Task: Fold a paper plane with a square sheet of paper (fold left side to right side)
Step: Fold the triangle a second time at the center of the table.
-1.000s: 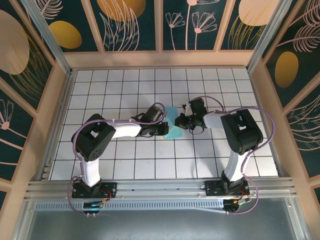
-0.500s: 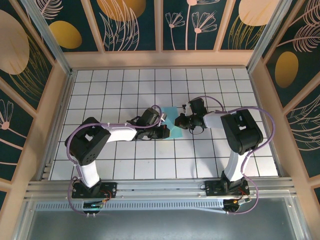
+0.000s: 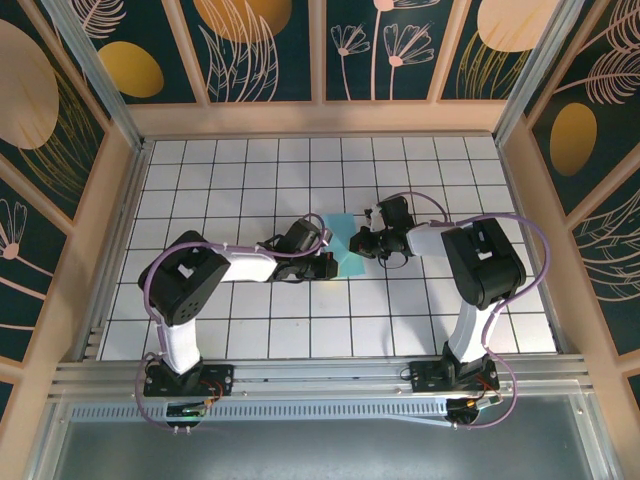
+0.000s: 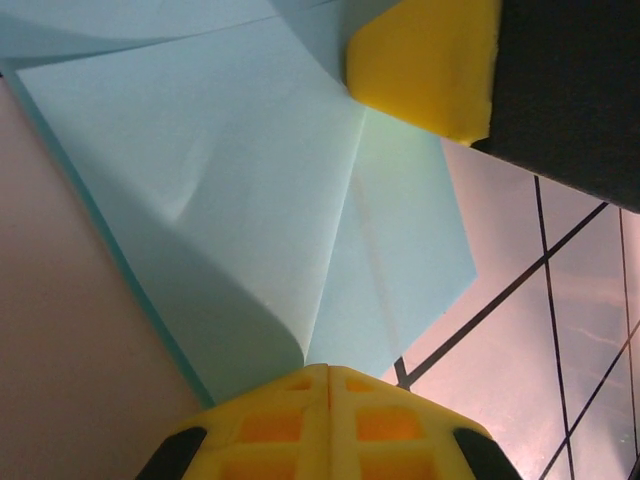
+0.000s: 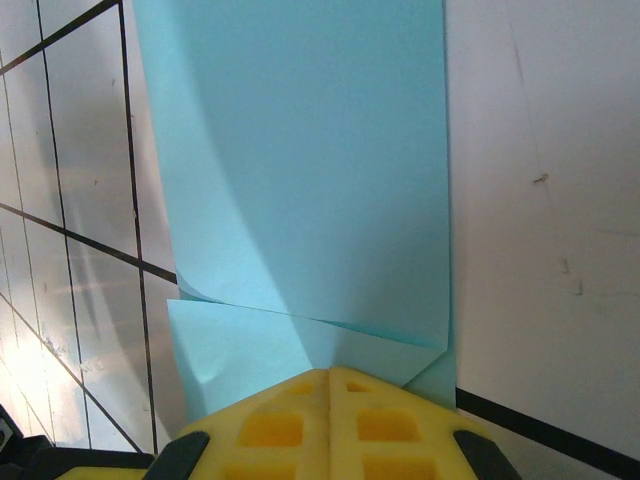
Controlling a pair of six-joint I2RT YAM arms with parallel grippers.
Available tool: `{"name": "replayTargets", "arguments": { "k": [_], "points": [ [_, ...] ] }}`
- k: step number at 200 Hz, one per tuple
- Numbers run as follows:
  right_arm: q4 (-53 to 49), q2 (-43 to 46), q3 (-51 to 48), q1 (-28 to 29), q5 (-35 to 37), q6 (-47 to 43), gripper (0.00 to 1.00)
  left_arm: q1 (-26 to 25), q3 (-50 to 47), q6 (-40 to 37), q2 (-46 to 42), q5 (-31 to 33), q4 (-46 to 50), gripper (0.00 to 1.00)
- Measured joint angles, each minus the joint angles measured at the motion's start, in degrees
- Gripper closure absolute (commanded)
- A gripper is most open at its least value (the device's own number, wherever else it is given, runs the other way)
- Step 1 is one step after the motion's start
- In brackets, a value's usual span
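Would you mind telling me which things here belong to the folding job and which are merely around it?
Job: square sheet of paper; left hand; right hand.
Just there: white grid table; patterned walls.

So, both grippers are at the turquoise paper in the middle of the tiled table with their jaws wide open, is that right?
Not quite: the left gripper and right gripper are shut, yellow fingertips pressed together in each wrist view. They are indeed at the turquoise paper in the middle of the tiled table.
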State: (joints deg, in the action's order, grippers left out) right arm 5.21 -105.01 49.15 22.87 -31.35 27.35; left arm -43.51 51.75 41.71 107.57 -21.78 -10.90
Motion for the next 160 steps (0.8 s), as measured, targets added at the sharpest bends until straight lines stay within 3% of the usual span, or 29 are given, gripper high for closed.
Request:
{"name": "replayTargets", "arguments": {
  "k": [89, 160],
  "points": [
    [-0.37, -0.31, 0.50, 0.00, 0.00, -0.04, 1.00, 0.00, -1.18, 0.09, 0.09, 0.61, -1.79, 1.00],
    [-0.98, -0.70, 1.18, 0.00, -0.22, -0.26, 1.00, -1.86, -4.24, -4.15, -3.41, 1.62, 0.24, 1.00]
  ]
}}
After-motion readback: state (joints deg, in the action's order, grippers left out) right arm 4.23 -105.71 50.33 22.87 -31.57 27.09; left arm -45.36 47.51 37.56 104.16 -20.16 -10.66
